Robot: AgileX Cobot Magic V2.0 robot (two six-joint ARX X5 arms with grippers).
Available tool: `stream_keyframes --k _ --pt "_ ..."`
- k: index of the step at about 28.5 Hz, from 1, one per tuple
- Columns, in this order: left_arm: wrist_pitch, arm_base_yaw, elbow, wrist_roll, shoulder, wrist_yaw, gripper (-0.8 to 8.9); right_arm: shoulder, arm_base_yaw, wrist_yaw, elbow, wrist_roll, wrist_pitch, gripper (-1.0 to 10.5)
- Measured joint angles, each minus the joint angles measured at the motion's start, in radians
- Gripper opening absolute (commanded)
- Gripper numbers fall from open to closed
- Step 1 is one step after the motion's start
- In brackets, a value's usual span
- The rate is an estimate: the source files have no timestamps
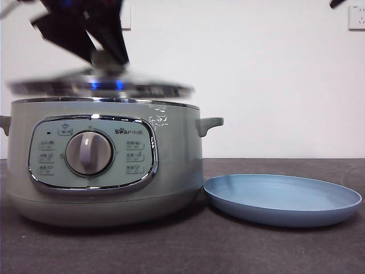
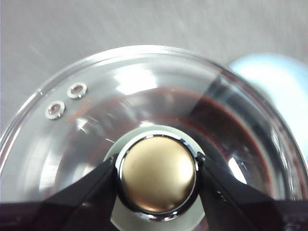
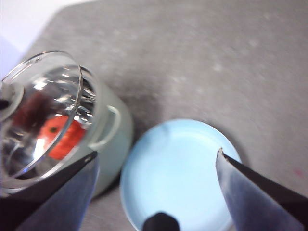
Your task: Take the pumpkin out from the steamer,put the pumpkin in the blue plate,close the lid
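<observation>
While the left gripper [image 2: 156, 175] is pinching the domed glass lid [image 1: 100, 85] by its knob, a slip risks dropping it onto the sage-green steamer [image 1: 102, 165]; right gripper [image 3: 156, 192] is waiting spread, blue plate [image 1: 282, 200] at three o'clock.

The bench [image 1: 188, 251] is covered in a dark grey, faintly textured surface. Behind it rises a plain white wall [image 1: 268, 80]. Two white outlets are mounted on that wall, one [image 1: 356, 16] at the upper right corner and another [image 1: 126, 17] partly hidden higher up toward the left.
</observation>
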Motion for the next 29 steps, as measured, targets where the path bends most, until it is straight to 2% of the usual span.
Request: stream_keyframes --k 4,9,11,15,21,23,27,29 --pt "0.005 -0.001 0.000 0.000 -0.127 -0.016 -0.08 0.000 0.038 -0.089 0.000 -0.005 0.094 4.1" --pt "-0.019 -0.005 0.000 0.000 -0.265 -0.074 -0.08 0.025 0.158 -0.093 0.013 -0.020 0.198 4.1" --pt "-0.037 -0.005 0.000 0.000 -0.318 -0.105 -0.08 0.058 0.228 -0.064 0.032 -0.023 0.210 4.2" --pt "-0.070 -0.005 0.000 0.000 -0.417 -0.155 -0.08 0.162 0.362 0.021 0.091 -0.025 0.207 5.7" --pt "-0.112 -0.005 0.000 0.016 -0.521 -0.284 -0.09 0.364 0.520 0.049 0.284 -0.044 0.154 5.8" --pt "-0.132 -0.005 0.000 0.021 -0.552 -0.331 -0.08 0.440 0.562 0.084 0.370 -0.068 0.097 6.3" --pt "-0.179 -0.005 0.000 0.025 -0.590 -0.359 -0.09 0.595 0.631 0.153 0.551 -0.121 -0.064 6.3" --pt "-0.220 -0.005 0.000 0.026 -0.600 -0.377 -0.08 0.708 0.671 0.232 0.694 -0.158 -0.167 6.3"
